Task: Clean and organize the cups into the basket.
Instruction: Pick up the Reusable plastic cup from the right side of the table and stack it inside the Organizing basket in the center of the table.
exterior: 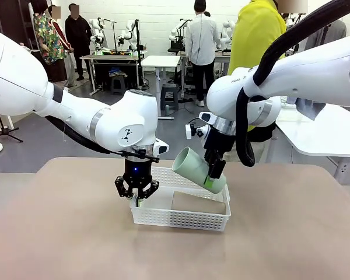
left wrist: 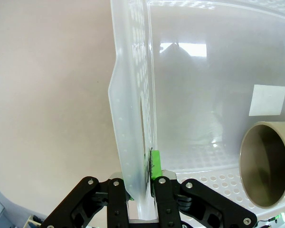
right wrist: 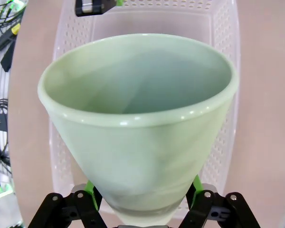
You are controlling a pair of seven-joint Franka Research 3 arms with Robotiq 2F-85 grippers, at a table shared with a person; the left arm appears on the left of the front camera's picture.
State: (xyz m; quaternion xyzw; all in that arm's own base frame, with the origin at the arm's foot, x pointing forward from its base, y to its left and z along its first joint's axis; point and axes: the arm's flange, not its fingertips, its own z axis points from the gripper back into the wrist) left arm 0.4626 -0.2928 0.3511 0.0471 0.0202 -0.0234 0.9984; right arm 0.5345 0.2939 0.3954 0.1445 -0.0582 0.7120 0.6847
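Matte mint cup point(exterior: 195, 167), perforated plastic basket point(exterior: 181, 220)

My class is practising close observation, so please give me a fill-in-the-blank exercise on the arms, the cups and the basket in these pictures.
1. The left jaws are shut on one end wall of the white ____.
2. The right jaws hold a tilted cup coloured mint ____.
3. The tan cup lies in the basket, lower than the cup held by the ____ jaws.

Missing words: basket; green; right.
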